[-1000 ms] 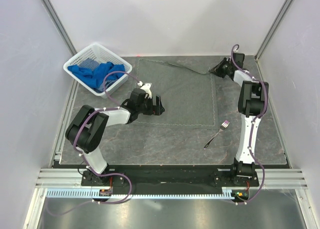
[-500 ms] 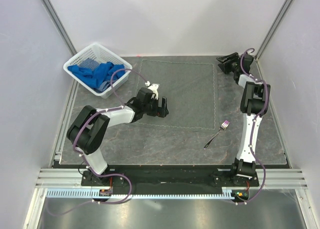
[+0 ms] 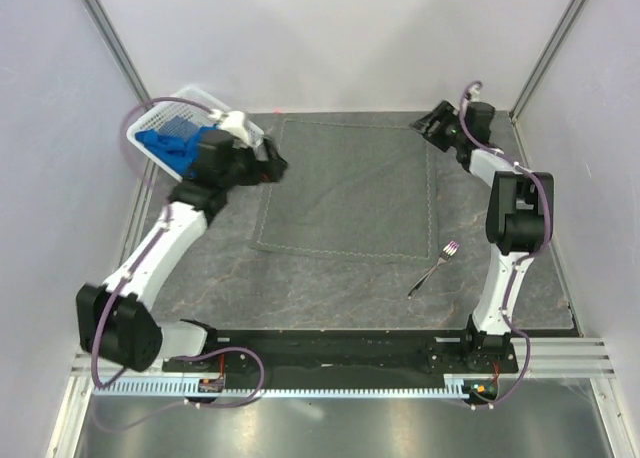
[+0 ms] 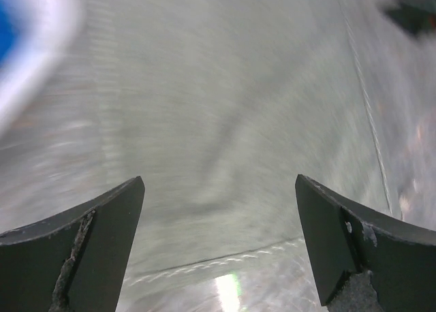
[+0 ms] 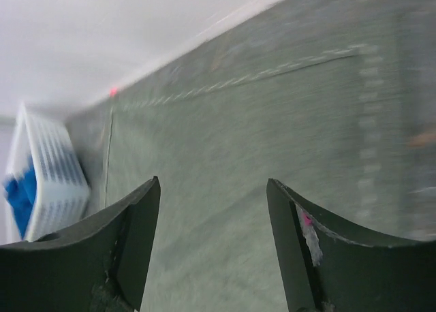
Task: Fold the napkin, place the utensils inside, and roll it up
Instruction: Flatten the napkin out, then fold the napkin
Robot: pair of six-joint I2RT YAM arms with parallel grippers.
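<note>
Napkin (image 3: 345,188) flat on desk (image 3: 300,283); fork (image 3: 433,268) beside it.
Left gripper (image 3: 275,165) and right gripper (image 3: 422,126): fingers apart, empty.

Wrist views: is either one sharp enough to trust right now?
Left wrist: heavy motion blur, the napkin smeared, a glare spot at the bottom; only the left tool looks crisp. Right wrist: milder blur, hem and basket legible. Top external: table sharp, left arm blurred, evenly lit.

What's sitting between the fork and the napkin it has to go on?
Nothing visible. The fork lies apart from the napkin, just off its near right corner, with no object between them.
</note>
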